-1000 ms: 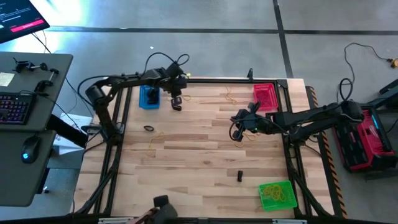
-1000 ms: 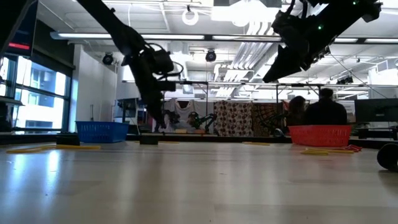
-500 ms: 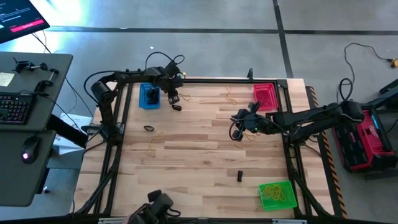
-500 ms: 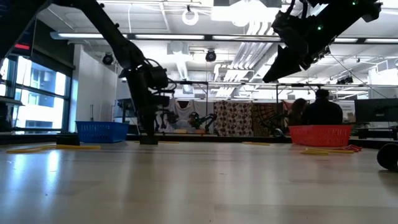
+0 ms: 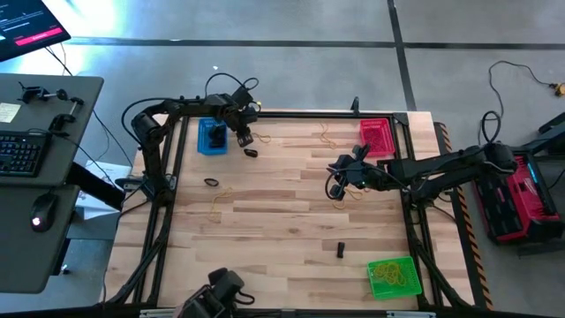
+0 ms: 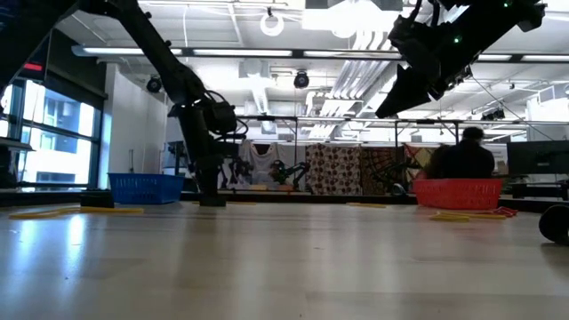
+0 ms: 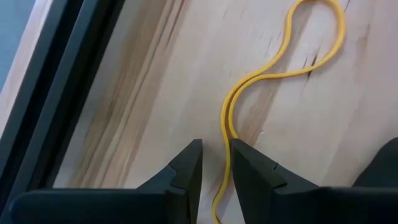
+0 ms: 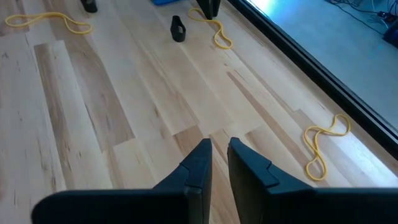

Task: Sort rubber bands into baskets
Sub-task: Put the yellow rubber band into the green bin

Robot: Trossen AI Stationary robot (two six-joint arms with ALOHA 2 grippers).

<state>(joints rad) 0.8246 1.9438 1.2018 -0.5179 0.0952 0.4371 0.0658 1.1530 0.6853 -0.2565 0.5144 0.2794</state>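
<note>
- The blue basket (image 5: 211, 138) sits at the table's (image 5: 282, 238) far left corner with something dark inside; what it is I cannot tell.
- The red basket (image 5: 376, 136) at the far right corner shows no clear contents.
- The green basket (image 5: 393, 277) at the near right corner holds yellow rubber bands (image 5: 388, 274).
- The left gripper (image 7: 216, 163) is low at the far edge beside the blue basket, fingers narrowly apart astride a yellow rubber band (image 7: 283, 71) lying on the table.
- The right gripper (image 8: 217, 155) hovers right of centre, fingers narrowly apart, holding nothing.
- Loose black bands (image 5: 211, 182) lie on the table.
</note>
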